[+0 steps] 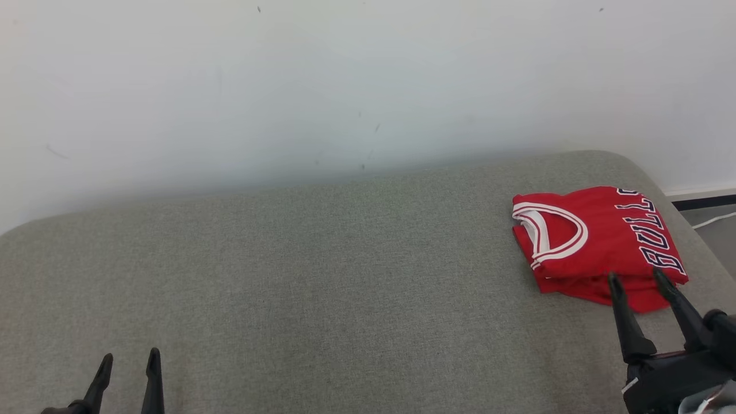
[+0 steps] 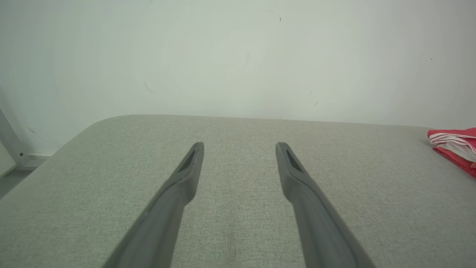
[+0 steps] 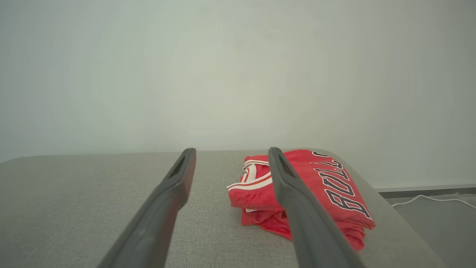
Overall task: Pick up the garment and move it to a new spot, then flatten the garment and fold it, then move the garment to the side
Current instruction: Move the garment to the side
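The garment (image 1: 598, 244) is a red jersey with white trim and dark lettering, folded into a compact stack near the far right end of the grey upholstered surface (image 1: 322, 276). It lies flat in the right wrist view (image 3: 327, 186) and peeks in at the right edge of the left wrist view (image 2: 455, 147). My right gripper (image 1: 637, 277) hovers open just in front of the garment's near edge, nothing between its fingers. My left gripper (image 1: 130, 359) stands open at the lower left, far from the garment, over bare fabric.
A white wall (image 1: 345, 86) rises directly behind the surface. The surface's rounded right end (image 1: 661, 172) drops off to the floor, where a dark baseboard and a white cable (image 1: 713, 219) lie. A metal frame leg (image 2: 11, 145) stands off the left end.
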